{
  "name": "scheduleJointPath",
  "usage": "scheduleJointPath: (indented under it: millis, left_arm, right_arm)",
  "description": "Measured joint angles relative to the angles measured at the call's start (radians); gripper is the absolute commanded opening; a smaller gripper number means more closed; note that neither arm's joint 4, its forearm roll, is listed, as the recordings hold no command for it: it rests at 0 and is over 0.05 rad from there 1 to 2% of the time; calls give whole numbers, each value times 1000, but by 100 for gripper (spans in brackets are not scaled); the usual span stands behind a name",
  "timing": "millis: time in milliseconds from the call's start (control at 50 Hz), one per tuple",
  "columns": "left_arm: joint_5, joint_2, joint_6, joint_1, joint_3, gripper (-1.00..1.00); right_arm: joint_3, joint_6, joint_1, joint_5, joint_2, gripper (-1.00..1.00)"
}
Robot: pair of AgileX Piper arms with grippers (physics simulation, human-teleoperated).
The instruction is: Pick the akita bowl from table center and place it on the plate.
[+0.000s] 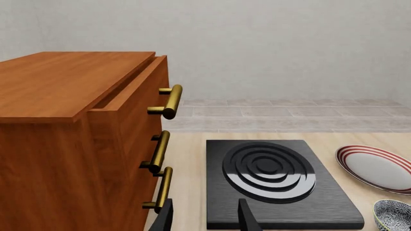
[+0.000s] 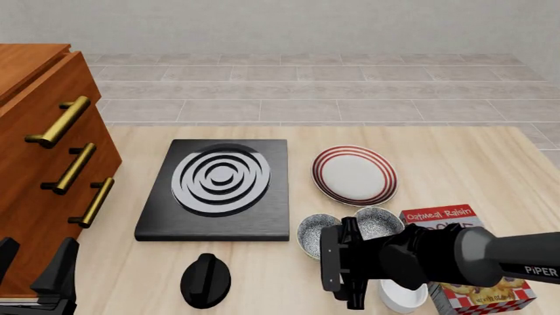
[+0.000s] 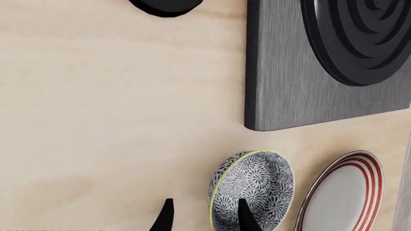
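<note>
Two alike akita bowls stand near the table's middle, the left akita bowl point(image 2: 315, 231) and the right one point(image 2: 380, 220), just in front of the red-ringed white plate point(image 2: 355, 175). My right gripper point(image 2: 343, 277) hovers open above the table just in front of the left bowl. In the right wrist view this speckled bowl point(image 3: 253, 185) lies beside one fingertip point(image 3: 247, 216) of the right gripper point(image 3: 205, 219), with the plate point(image 3: 343, 192) beyond it. My left gripper point(image 2: 35, 275) is open and empty at the front left; its wrist view shows the left gripper point(image 1: 205, 219), the plate point(image 1: 376, 166) and a bowl point(image 1: 393, 214).
A black stove point(image 2: 214, 190) with grey rings sits left of the bowls. A wooden drawer cabinet point(image 2: 44, 164) with brass handles fills the left side. A black knob point(image 2: 206, 281), a plain white bowl point(image 2: 402, 296) and a cookie box point(image 2: 473, 262) lie along the front.
</note>
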Motion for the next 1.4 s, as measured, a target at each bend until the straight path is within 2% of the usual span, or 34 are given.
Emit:
scheduleJointPath:
  millis: [40,60,320,600,1060,1400]
  left_arm:
    - [0,0,0,0,0,100]
    - [0,0,0,0,0,100]
    - [0,0,0,0,0,100]
    - [0,0,0,0,0,100]
    - [0,0,0,0,0,100]
    - [0,0,0,0,0,100]
  right_arm:
    - [0,3,2,2,0,100]
    - [1,5,5,2,0,-100]
    - [-1,39,46,-11,-3,-100]
    - [7,20,65,14,-46,-100]
    - [-62,-38,-15,94,-168,-100]
    - [-230,40,-125,159,-163,-100]
